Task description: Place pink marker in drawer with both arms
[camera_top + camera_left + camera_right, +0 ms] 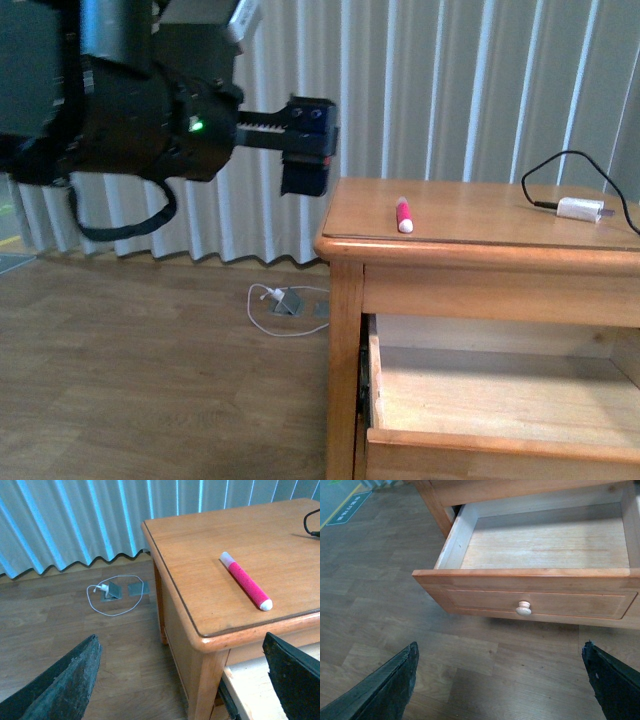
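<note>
The pink marker [403,215] [246,580] lies on the nightstand top [460,215], near its left front corner, white cap toward the front. My left gripper [306,158] [180,640] hangs open in the air just left of that corner, a little above the top, holding nothing. The top drawer [500,400] [520,572] stands pulled out and its pale wood inside is bare. My right gripper [500,647] is open over the floor in front of the drawer, facing its round pale knob [523,609]. The right arm is out of the front view.
A white charger plug [580,209] with a black cable [545,165] lies at the right of the nightstand top. Vertical blinds [450,90] hang behind. On the wood floor are a white cable [107,597] and a floor socket [290,302] near the blinds.
</note>
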Controlling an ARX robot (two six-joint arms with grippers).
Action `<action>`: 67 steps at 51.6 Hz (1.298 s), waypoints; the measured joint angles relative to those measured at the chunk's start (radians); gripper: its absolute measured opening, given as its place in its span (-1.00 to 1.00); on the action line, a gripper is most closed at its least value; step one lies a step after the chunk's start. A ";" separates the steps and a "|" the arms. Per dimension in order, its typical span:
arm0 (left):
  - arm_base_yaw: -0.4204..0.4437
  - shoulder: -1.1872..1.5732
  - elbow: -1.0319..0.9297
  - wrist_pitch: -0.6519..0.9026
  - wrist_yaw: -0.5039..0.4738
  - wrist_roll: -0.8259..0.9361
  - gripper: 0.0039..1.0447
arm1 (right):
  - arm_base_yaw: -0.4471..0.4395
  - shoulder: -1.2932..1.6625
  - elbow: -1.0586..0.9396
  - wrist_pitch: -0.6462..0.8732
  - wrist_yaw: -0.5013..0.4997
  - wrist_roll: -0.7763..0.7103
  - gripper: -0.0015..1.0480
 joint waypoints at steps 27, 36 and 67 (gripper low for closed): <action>-0.092 0.432 0.603 -0.224 0.010 -0.006 0.89 | 0.000 0.000 0.000 0.000 0.000 -0.002 0.84; -0.110 0.526 0.743 -0.301 0.035 -0.027 0.89 | 0.000 0.000 0.000 0.000 0.000 -0.002 0.84; -0.143 0.661 0.864 -0.407 0.016 -0.055 0.89 | 0.000 0.000 0.000 0.000 0.000 -0.003 0.84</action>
